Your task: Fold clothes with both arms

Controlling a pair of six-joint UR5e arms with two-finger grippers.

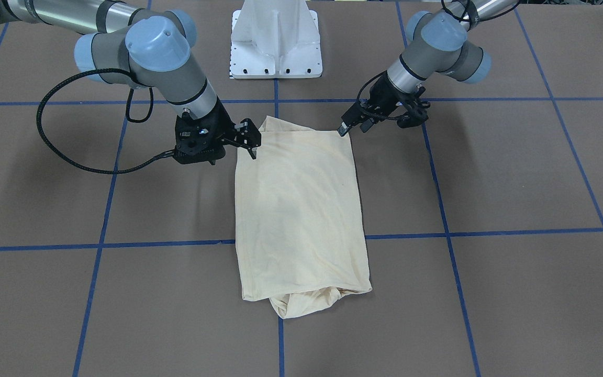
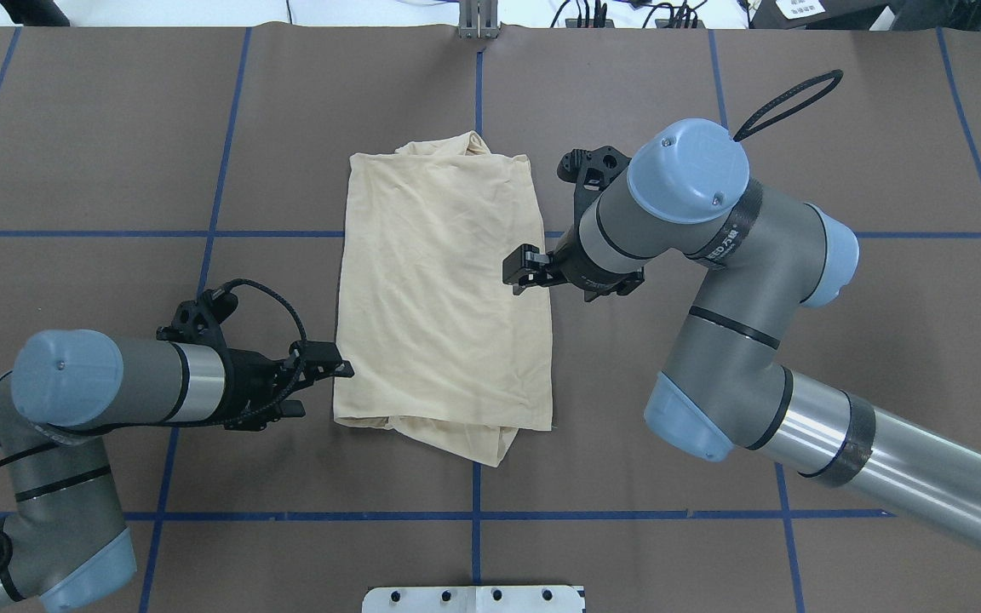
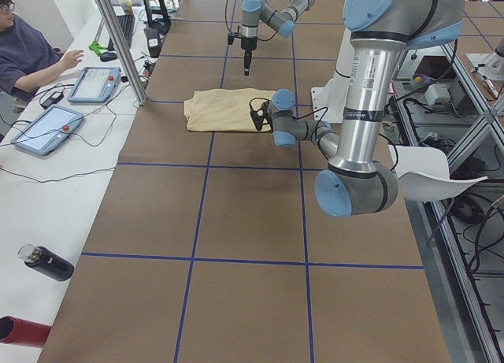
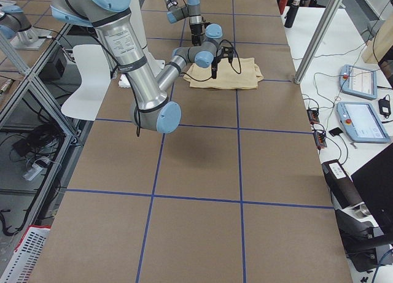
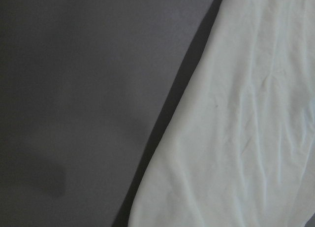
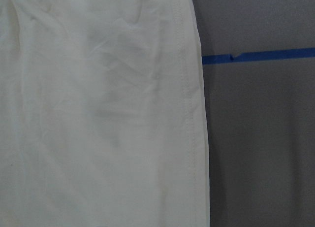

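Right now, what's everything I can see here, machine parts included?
shirt: one, cream-yellow, folded flat at table centre.
table: one, brown with blue tape grid.
pedestal base: one, white, between the arms.
tablets: two, blue-grey, on the white side bench.
bottle: one, black, standing on that bench.
person: one, seated at that bench.
arms: two, grey with light blue caps; left arm, right arm.
end effectors: two, black; left end effector and right end effector, each at a shirt edge, holding nothing.
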